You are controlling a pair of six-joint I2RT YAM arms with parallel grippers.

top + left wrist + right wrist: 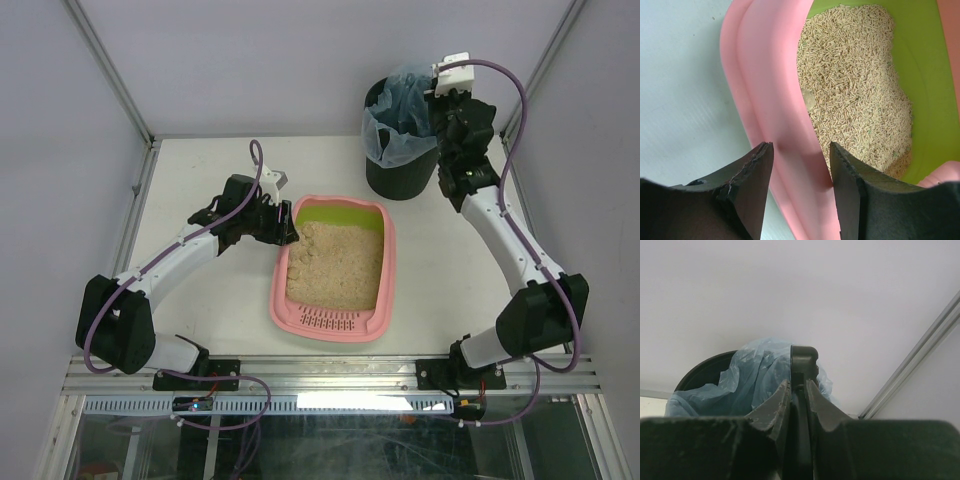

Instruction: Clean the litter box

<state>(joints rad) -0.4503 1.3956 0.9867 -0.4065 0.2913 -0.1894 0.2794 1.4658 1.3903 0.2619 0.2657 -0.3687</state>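
Top external view showed the left gripper [285,232] at the left wall of the litter box [283,295], its jaws half-spread and clamped across that smooth pink plastic rim. The rounded-rectangular tray lay mid-tabletop [200,175], lime-green at its far end and slotted at the near rim, holding beige pelleted litter [335,262]. Farther right stood a round black bin [400,182] lined with a crinkled bluish bag [398,135]. Above it, the right gripper [797,386] had its jaws pinched narrowly on a black handle [803,356].
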